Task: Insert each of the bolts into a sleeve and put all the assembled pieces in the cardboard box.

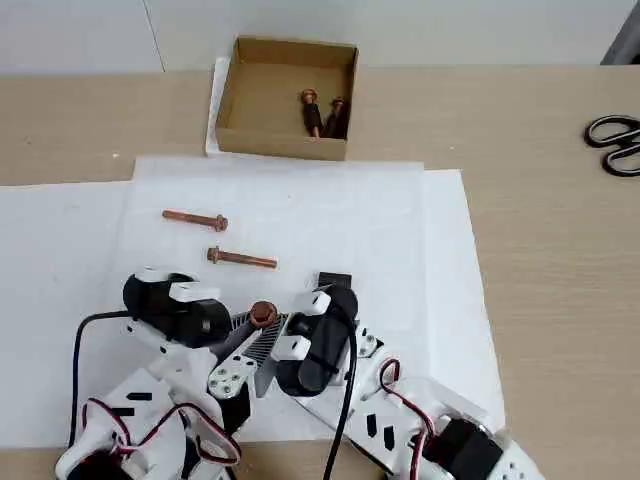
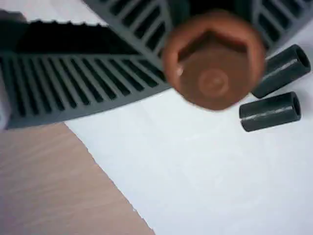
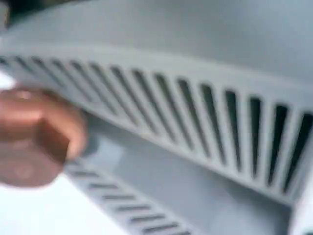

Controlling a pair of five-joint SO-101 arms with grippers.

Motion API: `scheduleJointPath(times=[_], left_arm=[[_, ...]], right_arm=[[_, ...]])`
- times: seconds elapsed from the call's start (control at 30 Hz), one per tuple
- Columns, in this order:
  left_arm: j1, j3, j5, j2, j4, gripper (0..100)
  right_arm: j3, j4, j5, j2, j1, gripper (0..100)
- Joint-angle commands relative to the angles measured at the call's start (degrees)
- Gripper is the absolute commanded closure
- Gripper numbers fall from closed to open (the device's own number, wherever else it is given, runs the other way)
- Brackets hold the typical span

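Holding two assembled pieces [image 1: 322, 115] in its right half, the cardboard box [image 1: 240, 100] stands at the far edge of the white paper [image 1: 400, 230], with open floor in its left half. Near the paper's front edge the left gripper [image 1: 258, 325] pinches a held bolt [image 1: 263, 314] just under its copper head, and the right gripper [image 1: 292, 332] sits just beside it, though I cannot tell whether it grips anything. On the open paper between the grippers and the box lie a far loose bolt [image 1: 195, 219] and a near loose bolt [image 1: 241, 258], two black sleeves [image 2: 270, 111] lie side by side on the paper, and scissors [image 1: 615, 145] rest well apart at the table's [image 1: 540, 250] right edge.
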Motion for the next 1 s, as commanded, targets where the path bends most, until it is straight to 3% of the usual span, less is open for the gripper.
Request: scheduleJointPath(times=[0.0,0.13,0.23,0.77,0.97], left_arm=[[-0.4,0.9,-0.5,0.4,0.5,97],[-0.5,0.9,1.6,0.5,0.5,85],[-0.5,0.9,2.4,0.6,0.5,80],[-2.5,-5.8,5.2,0.6,-5.9,81],[-3.3,-6.9,5.2,0.4,-9.8,97]], right_arm=[[-6.3,-2.5,0.6,-0.6,1.7,99.6],[-6.2,-2.3,0.6,-0.6,1.7,99.6],[-6.2,-2.2,0.5,-0.6,1.7,99.6],[-4.5,-2.0,0.5,-0.6,1.7,99.6],[-2.6,-2.1,0.5,-0.6,1.8,99.6]])
